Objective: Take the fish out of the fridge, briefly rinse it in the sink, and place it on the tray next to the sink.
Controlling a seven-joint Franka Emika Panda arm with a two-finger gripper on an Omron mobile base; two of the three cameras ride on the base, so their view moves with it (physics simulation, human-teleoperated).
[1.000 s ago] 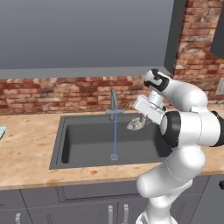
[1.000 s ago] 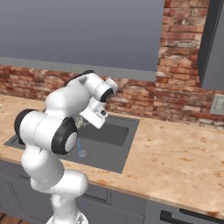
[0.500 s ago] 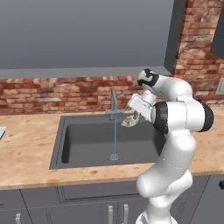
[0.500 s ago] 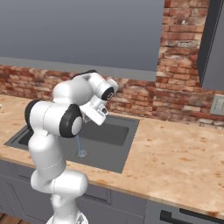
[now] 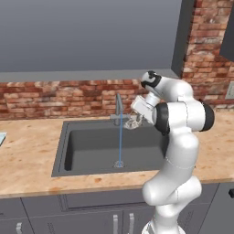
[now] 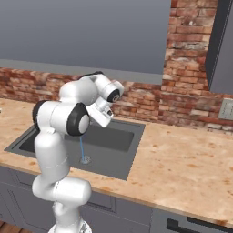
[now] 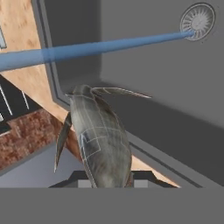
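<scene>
The silvery-grey fish (image 7: 103, 140) is held tail-first between my fingers and points out over the dark-grey sink (image 5: 91, 146). My gripper (image 5: 137, 119) is shut on the fish (image 5: 130, 124), just right of the curved faucet (image 5: 118, 106) and above the basin. The thin blue water stream (image 5: 120, 139) falls a little left of the fish and runs down to the drain (image 7: 197, 19). In the hand view the stream (image 7: 87, 50) passes beyond the fish's head without touching it. A corner of the pale blue-grey tray (image 5: 1, 137) shows at the far left on the counter.
A red brick wall (image 5: 55, 98) runs behind the sink under a grey window. The tan counter (image 6: 182, 164) stretches wide to the sink's right. My own arm (image 6: 59, 123) blocks part of the basin in the right base view.
The hand has carried the fish leftward over the basin, closer to the faucet and the water stream. The forearm has swung round with it.
</scene>
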